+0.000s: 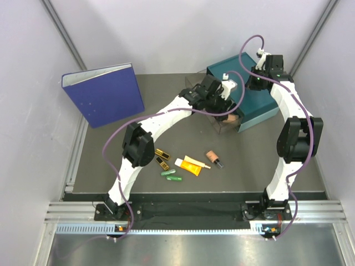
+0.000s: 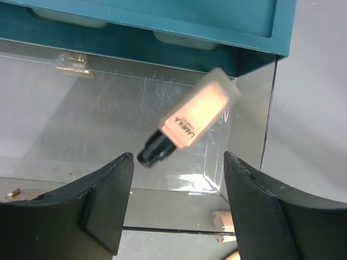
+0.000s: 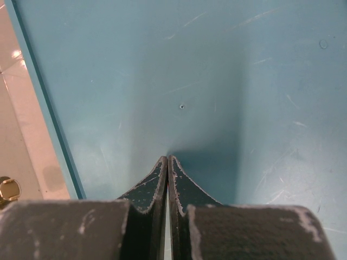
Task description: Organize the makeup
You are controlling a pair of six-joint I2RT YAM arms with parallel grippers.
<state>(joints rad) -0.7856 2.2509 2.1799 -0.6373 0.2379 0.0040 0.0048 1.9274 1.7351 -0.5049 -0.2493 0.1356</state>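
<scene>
While the left arm [image 1: 166, 116] reached across the grey table [image 1: 244, 166] to the teal drawer box [image 1: 255, 108] at the right rear, the top view showed white walls closing the cell on three sides. A blue binder [image 1: 102, 94] stood at the left rear. A clear drawer [image 1: 224, 124] projected from the box front. Two gold-and-black cases [image 1: 162, 158], two green capsules [image 1: 172, 175], a yellow-orange tube [image 1: 191, 164] and one beige bottle [image 1: 213, 157] lay in a loose row near the table's middle, well apart from the box. Bare mat remained between the binder and this row. The right arm [image 1: 294, 138] curved over the box top.

At the left wrist, the left gripper [image 2: 179, 211] stood wide and held nothing. A second beige bottle [image 2: 195, 116], slightly blurred, was falling tilted into the drawer with its dark cap toward the fingers [image 2: 108, 200] and apart from them. The drawer's right wall ran just beside the bottle.

At the right wrist, the right gripper [image 3: 168, 168] was closed tight on nothing, its tips at the box's teal top, with the top's edge near on the left
</scene>
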